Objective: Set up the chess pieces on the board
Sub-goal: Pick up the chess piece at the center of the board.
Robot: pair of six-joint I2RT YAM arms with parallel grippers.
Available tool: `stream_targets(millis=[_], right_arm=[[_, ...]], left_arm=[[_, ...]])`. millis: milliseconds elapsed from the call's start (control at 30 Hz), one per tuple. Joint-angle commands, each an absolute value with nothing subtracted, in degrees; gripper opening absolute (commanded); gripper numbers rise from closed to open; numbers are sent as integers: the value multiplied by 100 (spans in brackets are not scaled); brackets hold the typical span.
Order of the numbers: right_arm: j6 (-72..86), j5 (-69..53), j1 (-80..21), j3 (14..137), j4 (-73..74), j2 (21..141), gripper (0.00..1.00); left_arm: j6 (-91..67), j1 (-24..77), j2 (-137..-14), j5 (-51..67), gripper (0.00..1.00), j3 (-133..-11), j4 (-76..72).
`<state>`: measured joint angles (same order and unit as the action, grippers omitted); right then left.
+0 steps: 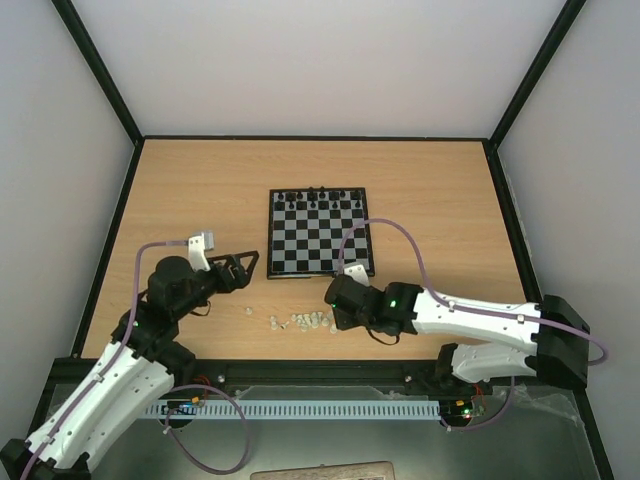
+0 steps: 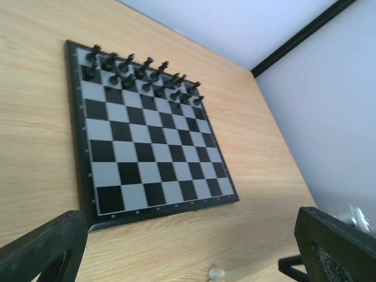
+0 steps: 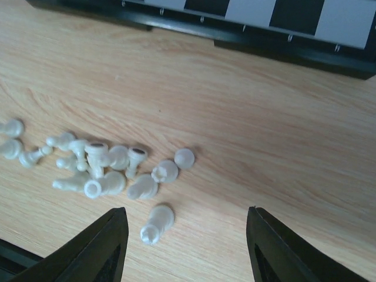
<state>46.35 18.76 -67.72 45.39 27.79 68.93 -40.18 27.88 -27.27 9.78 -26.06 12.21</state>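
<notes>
Right wrist view gives the closest look at the chess pieces [image 3: 111, 167]: tiny, glossy cream-white plastic, mostly tipped on their sides in a loose heap on the wooden desk [image 3: 264, 147], their long axes pointing every which way. A lone piece [image 3: 156, 223] lies just clear of the heap, on its side, its long axis slanting from upper right to lower left in that picture. It sits between the right jaws, which stand apart and touch nothing. Only the black-bordered near edge of the board [image 3: 276, 35] shows there.

Top external view adds the layout. The chess pieces [image 1: 300, 321] stretch in a short row across the desk, near the board [image 1: 320, 232] but off it, with a stray piece [image 1: 248, 310] a little to the left. The black pieces [image 1: 320, 198] stand in two rows at the board's far edge.

Left wrist view shows the whole checkered board [image 2: 147, 147] and the black pieces [image 2: 141, 73] upright. The left jaws are wide apart and empty.
</notes>
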Motion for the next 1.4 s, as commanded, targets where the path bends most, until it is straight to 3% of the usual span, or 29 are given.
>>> stream_targets(millis=[0,233,400,800,933,1367], right_arm=[[5037,2135,-7176,4179,2589,6946,54],[5069,2045,-7626,3998,2022,7356,45],[5131,2022,-7756,4047,1893,7696,40],[5294,2338,-7754,4257,2189,8092,17],[5334,2323,-7758,4292,2259,8095,4],[5008,3195,-7365,5287,3889,6834,8]], left_arm=[[-4179,2905,-2774,757,99,-2427,1554],[-3951,3298,-3662,409,99,-2531,1440],[-3981,3471,-3458,370,100,-2294,1230],[-3962,3472,-3340,189,100,-2304,1370],[-3956,3479,-3331,185,99,-2269,1365],[-3804,3474,-3491,21,99,-2365,1283]])
